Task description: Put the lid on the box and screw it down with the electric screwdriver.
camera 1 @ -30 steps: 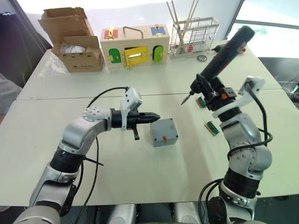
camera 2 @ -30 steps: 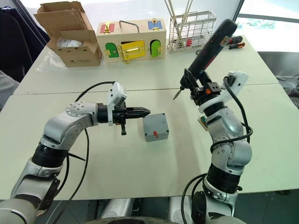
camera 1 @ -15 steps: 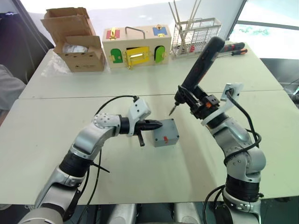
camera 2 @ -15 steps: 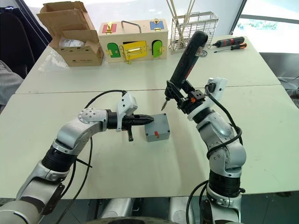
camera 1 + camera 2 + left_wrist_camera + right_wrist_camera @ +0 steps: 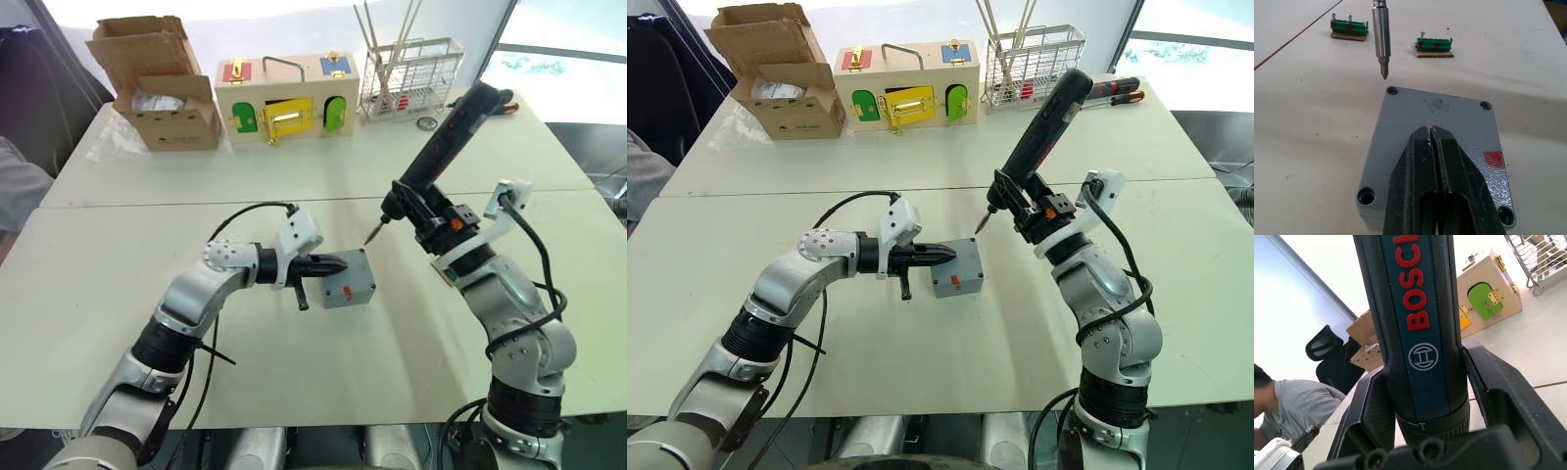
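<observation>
White tabletop (image 5: 294,392), two joined panels, bright window light behind. Nearest the robot you have the left gripper (image 5: 1431,142), fingers pressed together and holding nothing, its tip resting on or just above the lid (image 5: 1449,122), which already sits on the box (image 5: 346,277) at mid-table; the red mark faces the robot. Four corner screw holes show in the left wrist view; I cannot tell whether screws sit in them. Just beyond, the right gripper (image 5: 1031,211) is clamped around the body of the electric screwdriver (image 5: 1043,127), which leans with its handle up and away; the bit (image 5: 1382,39) hangs just above and beyond a far corner hole, not touching. Judged step: seating the bit for the first corner. To do it well, bring the tool closer to upright before you lower it, so the bit enters the hole square and does not skate over the lid. Keep the left fingers bearing down mid-lid so the box cannot twist or slide under torque, and keep them clear of the corner being driven. Lower slowly and start the motor only once the tip is seated. Farther off, two green terminal blocks (image 5: 1435,44) lie on the table, then a cardboard box (image 5: 152,83), a wooden box with coloured doors (image 5: 284,93) and a wire basket (image 5: 407,73) along the far edge.
</observation>
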Robot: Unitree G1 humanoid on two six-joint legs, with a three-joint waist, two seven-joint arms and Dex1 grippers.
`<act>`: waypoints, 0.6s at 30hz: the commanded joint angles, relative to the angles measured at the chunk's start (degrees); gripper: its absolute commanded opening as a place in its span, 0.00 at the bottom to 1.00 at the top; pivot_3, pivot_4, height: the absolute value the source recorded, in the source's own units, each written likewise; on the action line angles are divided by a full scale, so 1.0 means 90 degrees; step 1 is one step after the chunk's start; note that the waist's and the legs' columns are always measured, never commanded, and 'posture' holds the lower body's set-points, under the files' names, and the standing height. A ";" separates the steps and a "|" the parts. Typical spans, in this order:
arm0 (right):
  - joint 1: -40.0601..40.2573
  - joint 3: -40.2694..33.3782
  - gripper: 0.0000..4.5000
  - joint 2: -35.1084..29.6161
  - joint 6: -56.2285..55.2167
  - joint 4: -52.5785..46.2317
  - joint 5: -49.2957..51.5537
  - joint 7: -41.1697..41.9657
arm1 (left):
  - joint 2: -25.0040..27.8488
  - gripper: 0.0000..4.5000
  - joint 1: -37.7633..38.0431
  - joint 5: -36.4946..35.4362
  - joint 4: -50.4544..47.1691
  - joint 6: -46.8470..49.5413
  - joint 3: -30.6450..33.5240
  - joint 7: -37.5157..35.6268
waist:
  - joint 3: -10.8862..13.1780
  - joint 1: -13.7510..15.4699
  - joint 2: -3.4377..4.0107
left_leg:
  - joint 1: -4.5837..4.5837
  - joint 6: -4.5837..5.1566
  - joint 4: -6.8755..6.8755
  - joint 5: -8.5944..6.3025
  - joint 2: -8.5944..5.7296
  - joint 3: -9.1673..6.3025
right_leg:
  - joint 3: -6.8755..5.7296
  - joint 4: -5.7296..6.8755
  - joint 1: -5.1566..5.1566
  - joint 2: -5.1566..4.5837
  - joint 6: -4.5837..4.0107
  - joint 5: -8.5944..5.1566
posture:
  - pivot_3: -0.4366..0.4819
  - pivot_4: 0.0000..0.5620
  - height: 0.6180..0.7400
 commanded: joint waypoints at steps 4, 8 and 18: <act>0.0036 0.0136 0.42 -0.0150 -0.0159 -0.0457 0.0242 -0.0019 | -0.0045 0.00 0.0013 0.0135 0.0112 -0.0029 -0.0138 -0.0081 | -0.0001 0.0001 0.0000 | 0.0002 0.0000 0.0000 0.0000 0.0000 0.0000 | 0.0000 0.0000 0.0003 0.0000 0.0000 0.0000 | 0.48 0.27 1.00; 0.0101 0.0204 0.42 -0.0198 -0.0211 -0.0405 0.0230 -0.0013 | -0.0061 0.00 0.0022 0.0172 0.0138 -0.0050 -0.0119 -0.0097 | -0.0001 0.0001 0.0000 | 0.0002 0.0000 0.0000 0.0000 0.0000 0.0000 | 0.0000 0.0000 0.0003 0.0000 0.0000 0.0000 | 0.48 0.27 1.00; 0.0171 0.0611 0.42 -0.0518 -0.0534 -0.0169 -0.0278 0.0137 | -0.0075 0.00 0.0109 0.0204 0.0060 -0.0020 -0.0116 -0.0023 | -0.0007 0.0000 0.0000 | 0.0012 0.0001 0.0000 0.0000 0.0000 0.0001 | 0.0000 0.0000 0.0012 0.0001 0.0000 0.0000 | 0.48 0.27 1.00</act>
